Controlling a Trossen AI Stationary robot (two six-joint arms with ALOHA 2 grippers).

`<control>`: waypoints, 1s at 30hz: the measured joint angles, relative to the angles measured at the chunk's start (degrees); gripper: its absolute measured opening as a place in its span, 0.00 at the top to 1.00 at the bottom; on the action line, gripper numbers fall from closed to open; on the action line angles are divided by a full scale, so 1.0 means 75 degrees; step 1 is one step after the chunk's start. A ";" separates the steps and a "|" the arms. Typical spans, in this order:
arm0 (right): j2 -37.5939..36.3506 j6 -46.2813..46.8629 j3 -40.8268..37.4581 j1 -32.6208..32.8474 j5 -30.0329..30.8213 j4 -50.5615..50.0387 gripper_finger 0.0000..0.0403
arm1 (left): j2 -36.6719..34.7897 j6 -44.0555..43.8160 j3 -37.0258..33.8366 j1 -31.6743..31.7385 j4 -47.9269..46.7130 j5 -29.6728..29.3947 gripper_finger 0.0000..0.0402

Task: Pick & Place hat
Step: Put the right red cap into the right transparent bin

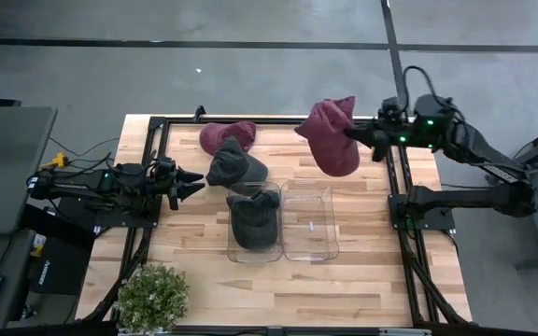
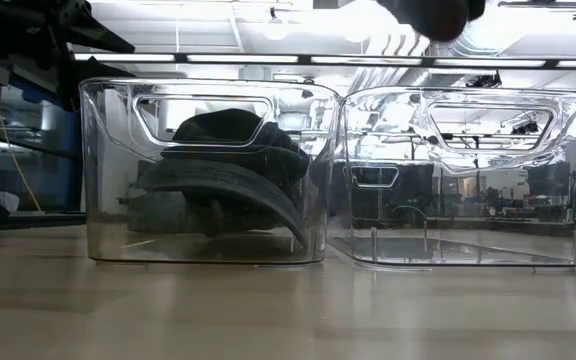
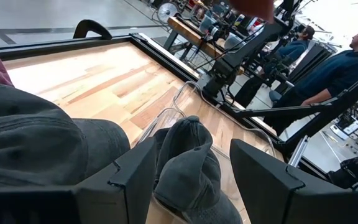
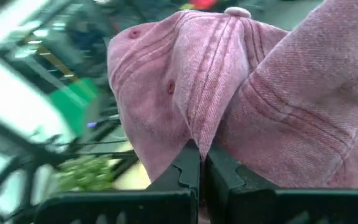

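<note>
The wooden table (image 1: 362,280) bears two clear bins (image 1: 308,224), two loose caps (image 1: 233,164) and a small plant (image 1: 153,295).

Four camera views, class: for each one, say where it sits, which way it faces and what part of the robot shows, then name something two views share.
High view: overhead, facing down; both arms, right hand holding the maroon hat.
Low view: table height, facing two clear bins; the left hand shows at upper left.
Left wrist view: past the open left hand toward the grey hat.
Right wrist view: its fingers pinching the maroon hat.
Shared: the grey hat, binned, also in high and low views.
</note>
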 joint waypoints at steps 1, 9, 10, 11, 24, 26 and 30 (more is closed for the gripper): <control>-0.0088 -0.0064 0.0000 0.0017 -0.0204 0.0076 1.00 | 0.0000 0.0000 0.0000 0.0000 0.0000 0.0000 0.51; -0.0765 -0.0601 0.0000 0.0036 -0.1739 0.0510 1.00 | 0.0000 0.0000 0.0000 -0.0003 0.0000 0.0000 0.51; -0.0833 -0.0621 0.0000 0.0036 -0.1916 0.0552 1.00 | 0.0000 0.0000 0.0000 0.0000 0.0000 0.0000 0.51; -0.0909 -0.0627 0.0000 0.0036 -0.2114 0.0615 1.00 | 0.0000 0.0000 0.0000 0.0000 0.0000 0.0000 0.51; -0.1645 -0.0483 0.0000 0.0036 -0.5183 0.2628 1.00 | 0.0000 -0.0001 0.0000 -0.0002 0.0000 0.0000 0.51; -0.1685 -0.0418 0.0000 0.0036 -0.5366 0.2909 1.00 | 0.0000 0.0000 0.0000 -0.0001 0.0000 0.0000 0.51; -0.1711 -0.0295 0.0000 0.0036 -0.5537 0.3063 1.00 | 0.0000 -0.0001 0.0000 -0.0002 0.0000 0.0000 0.51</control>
